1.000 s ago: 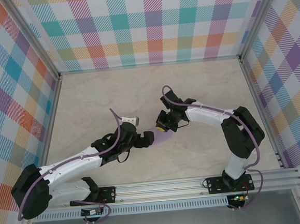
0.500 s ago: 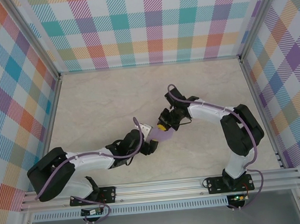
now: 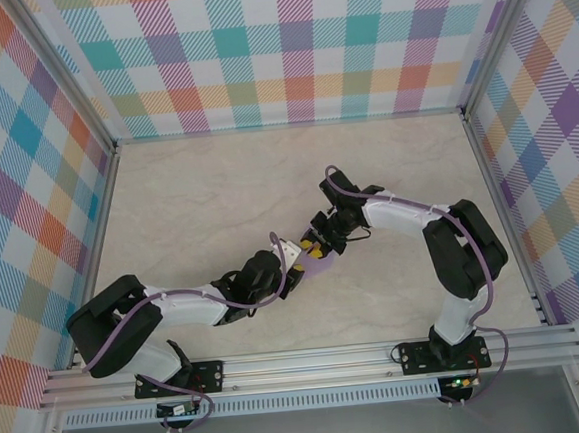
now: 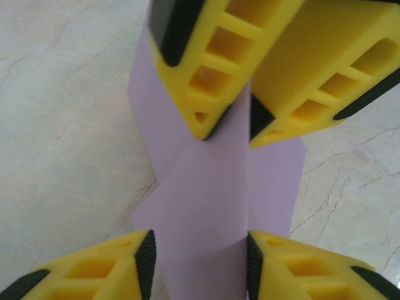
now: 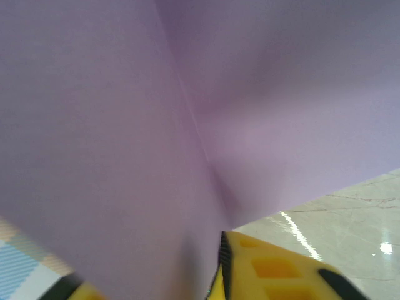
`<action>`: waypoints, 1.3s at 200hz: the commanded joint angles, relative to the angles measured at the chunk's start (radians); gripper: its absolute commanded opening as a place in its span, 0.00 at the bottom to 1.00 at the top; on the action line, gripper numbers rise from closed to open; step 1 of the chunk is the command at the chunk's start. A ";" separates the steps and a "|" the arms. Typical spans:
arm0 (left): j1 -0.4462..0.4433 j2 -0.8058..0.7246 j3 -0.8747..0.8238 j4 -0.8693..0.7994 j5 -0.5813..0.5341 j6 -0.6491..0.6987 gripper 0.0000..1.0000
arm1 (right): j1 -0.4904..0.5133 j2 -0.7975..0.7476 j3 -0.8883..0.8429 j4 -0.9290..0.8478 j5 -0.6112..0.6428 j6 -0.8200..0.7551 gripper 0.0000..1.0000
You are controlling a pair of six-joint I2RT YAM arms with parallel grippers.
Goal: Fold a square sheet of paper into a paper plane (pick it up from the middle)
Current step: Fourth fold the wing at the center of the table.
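Soft, even light falls from overhead, bright, leaving only faint shadows on the pale table (image 3: 187,184). In the left wrist view the paper (image 4: 212,194) between the jaws is crisp, with a grey shadow along its crease. The yellow fingers (image 4: 215,62) facing the jaws go soft toward the top edge. In the right wrist view the paper just ahead of the jaws is too close, blurred and dim. Small white glare spots sit on the table right of the jaws. The lower left corner is perhaps smeared.
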 commanded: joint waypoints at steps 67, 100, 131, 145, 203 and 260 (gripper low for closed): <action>-0.007 0.018 -0.021 0.046 0.014 0.030 0.25 | -0.006 0.018 0.007 -0.028 -0.043 -0.040 0.25; -0.007 0.034 -0.022 0.061 0.030 0.021 0.33 | -0.006 0.020 0.013 -0.023 -0.053 -0.038 0.15; -0.008 0.068 -0.018 0.084 0.029 0.021 0.35 | -0.009 0.013 0.015 -0.023 -0.065 -0.029 0.14; -0.007 0.081 -0.015 0.089 0.028 0.023 0.34 | -0.013 0.010 0.013 -0.026 -0.066 -0.029 0.14; -0.007 0.083 -0.005 0.080 0.066 0.010 0.17 | -0.022 0.014 0.010 -0.046 -0.040 -0.071 0.33; -0.006 0.090 0.009 0.051 0.158 -0.074 0.11 | -0.048 -0.015 -0.009 -0.068 -0.018 -0.240 0.53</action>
